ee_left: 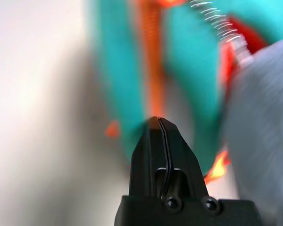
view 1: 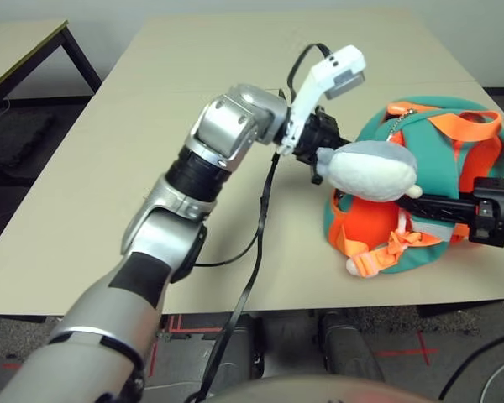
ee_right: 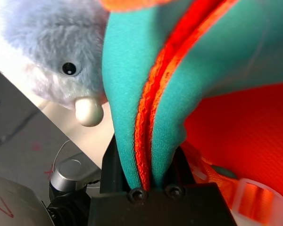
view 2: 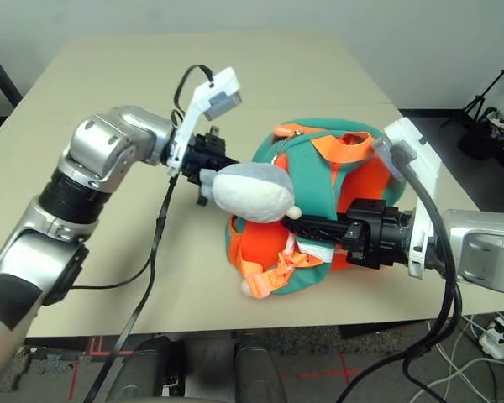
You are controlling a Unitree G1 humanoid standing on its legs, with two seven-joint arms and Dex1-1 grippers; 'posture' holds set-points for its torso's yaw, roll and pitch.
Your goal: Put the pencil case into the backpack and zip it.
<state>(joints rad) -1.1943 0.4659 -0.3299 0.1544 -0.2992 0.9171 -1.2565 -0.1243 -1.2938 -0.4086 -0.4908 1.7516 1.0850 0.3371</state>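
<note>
The teal backpack [view 1: 433, 147] with orange trim and straps lies on the right part of the table. Its grey plush whale charm [view 1: 370, 172] hangs in front of its left side. My left gripper [ee_left: 159, 120] is shut at the backpack's left edge, just behind the whale, and I see nothing between its fingers. My right gripper [view 2: 298, 221] reaches in from the right, low across the backpack's front. It is shut on a fold of teal fabric with the orange zipper trim [ee_right: 148, 117]. The pencil case is out of view.
The tan table [view 1: 151, 126] stretches far to the left and back. The backpack sits close to the table's front edge. A black cable [view 1: 256, 243] hangs from my left wrist over that edge. A second table [view 1: 17, 50] stands at the far left.
</note>
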